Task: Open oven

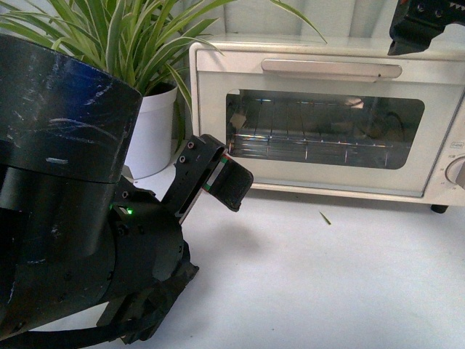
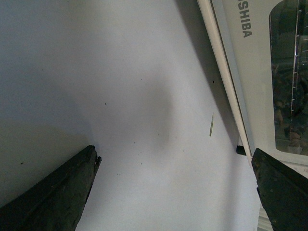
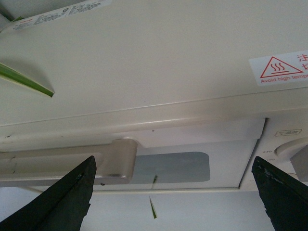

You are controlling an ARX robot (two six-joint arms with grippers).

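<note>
Front view: a spider plant (image 1: 145, 43) in a white pot crowds the left of the oven (image 1: 327, 123), door shut. Left gripper (image 1: 227, 180) hangs by the door's lower left corner, right gripper (image 1: 425, 25) sits up top right. Left wrist view: fingers (image 2: 57, 192) wide apart, empty, TOSHIBA lettering visible. Right wrist view: fingers (image 3: 62, 197) spread wide, holding nothing, over the oven roof with the bar handle (image 3: 48, 163) just beyond, plus a heat warning sticker (image 3: 281, 67)

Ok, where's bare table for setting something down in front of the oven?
The white table in front of the oven is bare, save a small green sliver. Crowded on the left: the left gripper and the white plant pot fill the gap beside the oven.
</note>
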